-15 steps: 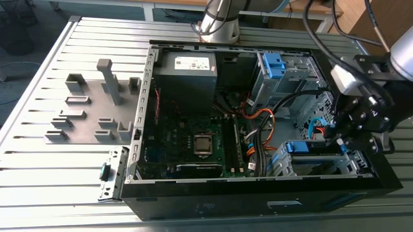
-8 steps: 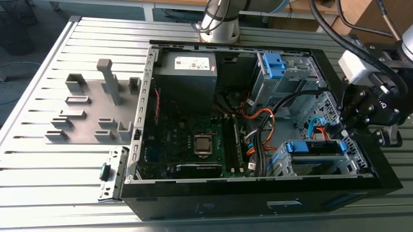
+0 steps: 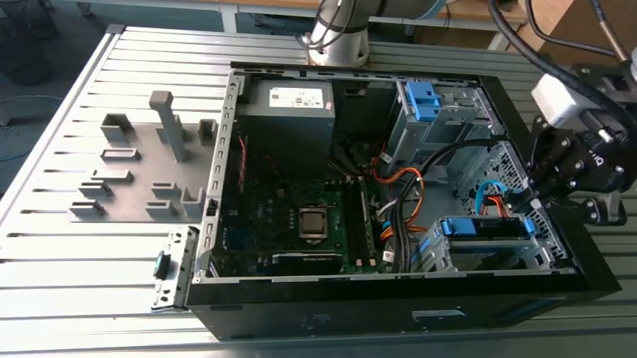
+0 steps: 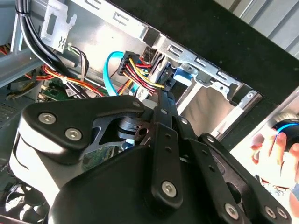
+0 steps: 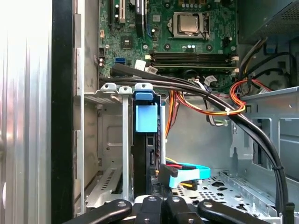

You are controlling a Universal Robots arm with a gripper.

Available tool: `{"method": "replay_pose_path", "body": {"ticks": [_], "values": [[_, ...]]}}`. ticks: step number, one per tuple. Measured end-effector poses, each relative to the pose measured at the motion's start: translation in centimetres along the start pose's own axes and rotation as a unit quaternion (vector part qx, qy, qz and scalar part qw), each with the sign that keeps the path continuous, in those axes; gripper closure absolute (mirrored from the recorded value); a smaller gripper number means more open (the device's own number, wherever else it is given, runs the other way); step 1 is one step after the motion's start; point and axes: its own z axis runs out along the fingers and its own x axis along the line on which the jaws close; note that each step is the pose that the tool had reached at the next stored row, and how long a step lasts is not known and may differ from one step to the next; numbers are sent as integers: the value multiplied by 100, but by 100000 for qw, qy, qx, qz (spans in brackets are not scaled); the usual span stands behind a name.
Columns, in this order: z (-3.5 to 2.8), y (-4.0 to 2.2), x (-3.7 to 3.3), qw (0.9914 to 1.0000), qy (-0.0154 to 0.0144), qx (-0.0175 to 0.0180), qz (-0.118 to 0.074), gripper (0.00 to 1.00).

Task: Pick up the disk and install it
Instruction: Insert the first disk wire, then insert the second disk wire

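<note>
Inside the open computer case (image 3: 298, 317), my gripper (image 3: 529, 200) hangs over the drive cage in the case's corner farthest from the grey power supply (image 3: 289, 112). The disk (image 5: 145, 140) stands on edge in that cage's slot, its blue bracket tab towards the motherboard (image 5: 177, 37), with a light-blue data cable (image 5: 187, 175) and a bundle of red, yellow and orange wires (image 4: 140, 74) just beside its connector end. My gripper sits right at that end of the disk, and it is shut, but I cannot tell whether it has hold of anything. I judge the disk to be stiff and dense for its size, with smooth metal faces that could slip, and sensitive to knocks. The firmest hold, to my eye, is across the bracket's plastic side rails, away from the connectors and the labelled face. A person's hand (image 4: 275, 149) rests outside the case, beyond its black wall.
</note>
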Motion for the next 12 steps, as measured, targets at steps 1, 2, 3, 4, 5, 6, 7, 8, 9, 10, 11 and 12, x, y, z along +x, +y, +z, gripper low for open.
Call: {"method": "replay_pose_path", "body": {"ticks": [1,2,3,4,5,6,7,8,9,10,11,12], "values": [[-36,1,-1,100000,-25,-3,5,89],[-76,2,-3,100000,-26,-3,1,89],[-115,2,-5,100000,-64,-3,-4,89],[-148,2,-6,100000,-95,-4,-5,89],[-179,3,-7,100000,-118,-9,-7,89],[-202,3,-8,100000,-140,-12,-7,89],[-209,2,-8,100000,-137,-28,-10,89],[-209,1,-8,100000,-150,-39,-8,89],[-209,1,-8,100000,-152,-41,-7,89],[-209,1,-8,100000,-152,-43,-7,89],[-209,1,-8,100000,-147,-46,-6,89],[-210,2,-8,100000,-140,-44,-4,89]]}}
